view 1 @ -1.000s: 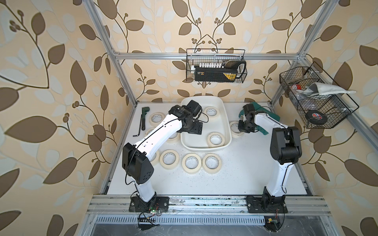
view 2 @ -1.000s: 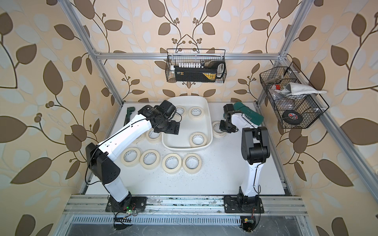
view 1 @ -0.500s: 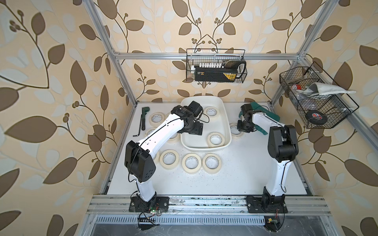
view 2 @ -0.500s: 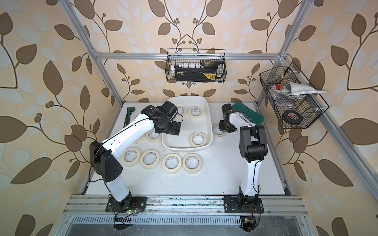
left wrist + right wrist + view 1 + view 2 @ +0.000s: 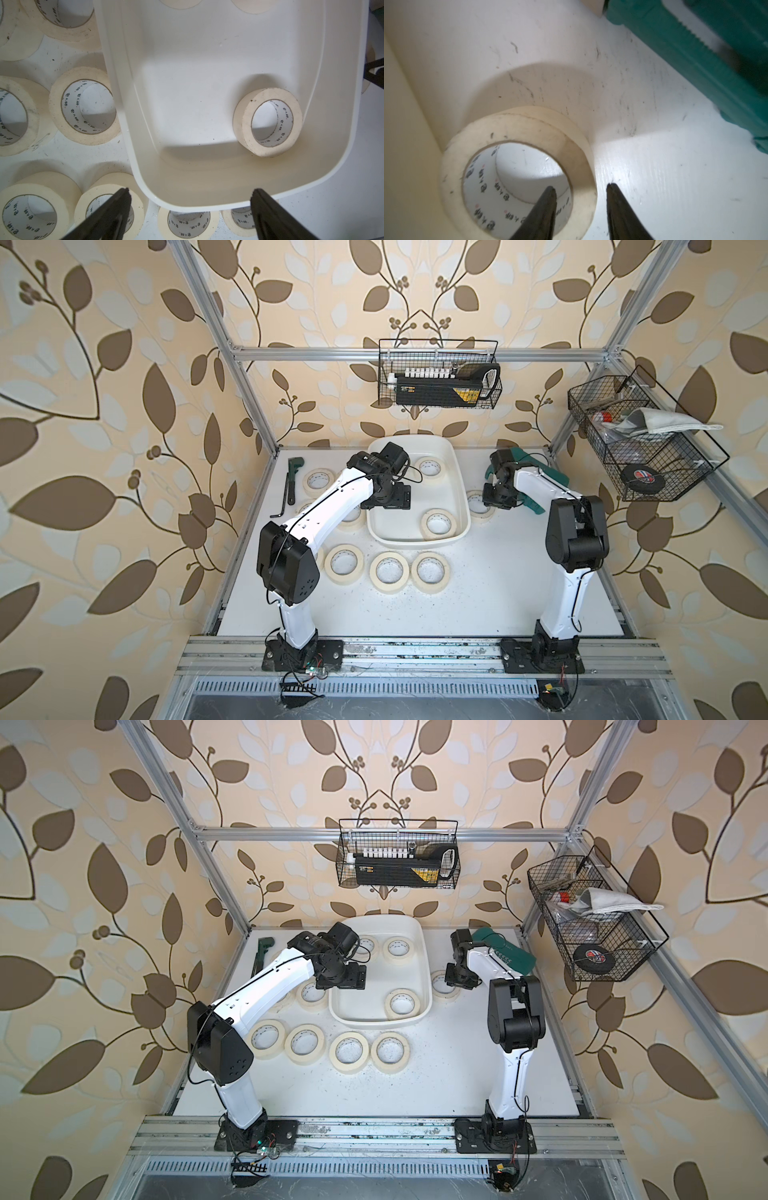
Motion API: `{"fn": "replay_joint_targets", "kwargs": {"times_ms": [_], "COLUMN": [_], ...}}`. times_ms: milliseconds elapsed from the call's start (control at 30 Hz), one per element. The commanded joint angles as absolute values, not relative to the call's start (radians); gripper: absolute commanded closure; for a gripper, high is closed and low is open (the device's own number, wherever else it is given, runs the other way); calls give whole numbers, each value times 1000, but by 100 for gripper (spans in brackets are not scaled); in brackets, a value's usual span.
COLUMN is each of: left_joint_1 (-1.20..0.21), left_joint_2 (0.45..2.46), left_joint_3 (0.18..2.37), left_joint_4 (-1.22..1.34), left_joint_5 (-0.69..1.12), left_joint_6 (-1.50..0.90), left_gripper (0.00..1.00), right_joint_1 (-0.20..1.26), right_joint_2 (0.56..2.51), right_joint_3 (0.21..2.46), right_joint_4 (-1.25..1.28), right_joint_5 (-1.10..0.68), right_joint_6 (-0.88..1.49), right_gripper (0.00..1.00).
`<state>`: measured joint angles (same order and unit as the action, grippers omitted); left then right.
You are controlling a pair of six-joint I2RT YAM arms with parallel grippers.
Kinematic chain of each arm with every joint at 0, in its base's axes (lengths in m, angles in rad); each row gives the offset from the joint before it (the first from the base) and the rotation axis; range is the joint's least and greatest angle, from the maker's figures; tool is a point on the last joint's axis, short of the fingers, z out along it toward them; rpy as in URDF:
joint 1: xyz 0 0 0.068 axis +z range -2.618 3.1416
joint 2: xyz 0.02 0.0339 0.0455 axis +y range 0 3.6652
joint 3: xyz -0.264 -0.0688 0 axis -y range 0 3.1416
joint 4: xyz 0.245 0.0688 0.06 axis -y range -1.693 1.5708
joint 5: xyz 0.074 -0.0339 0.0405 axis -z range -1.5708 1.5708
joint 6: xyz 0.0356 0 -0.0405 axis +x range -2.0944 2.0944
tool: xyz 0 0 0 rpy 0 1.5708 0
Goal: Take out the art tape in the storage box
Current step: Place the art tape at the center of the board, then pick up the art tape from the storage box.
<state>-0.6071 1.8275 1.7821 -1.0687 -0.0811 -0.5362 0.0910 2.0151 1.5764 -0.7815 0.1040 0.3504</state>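
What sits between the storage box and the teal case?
One art tape roll, flat on the table beside the storage box, short of the teal case. The right gripper straddles its wall, jaws apart. Clearest in the right wrist view.

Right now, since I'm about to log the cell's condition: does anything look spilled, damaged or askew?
Nothing serious. Dark specks dot the table; the art tape rolls lie flat and the storage box looks intact.
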Motion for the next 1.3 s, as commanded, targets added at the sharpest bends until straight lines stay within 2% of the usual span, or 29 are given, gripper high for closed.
{"fn": "replay_joint_targets", "kwargs": {"times_ms": [0, 333, 733, 1267], "left_joint_1": [-582, -531, -480, -437], "left_joint_2": [1860, 2055, 2317, 2524], "left_joint_3": [1852, 2086, 2341, 2462], "left_joint_4": [-1042, -1059, -1027, -814], "left_joint_5": [-46, -47, -182, -235], "left_joint_6": [-586, -658, -698, -677], "left_gripper": [6, 3, 9, 18], "right_joint_1": [117, 181, 219, 238], "right_joint_2": [1903, 1723, 1645, 1583], "right_joint_3": [1595, 1520, 1475, 1440], "right_joint_4": [-814, -815, -811, -821], "right_joint_5": [95, 25, -21, -23], "right_joint_6": [363, 387, 402, 400], "right_gripper": [55, 54, 54, 53]}}
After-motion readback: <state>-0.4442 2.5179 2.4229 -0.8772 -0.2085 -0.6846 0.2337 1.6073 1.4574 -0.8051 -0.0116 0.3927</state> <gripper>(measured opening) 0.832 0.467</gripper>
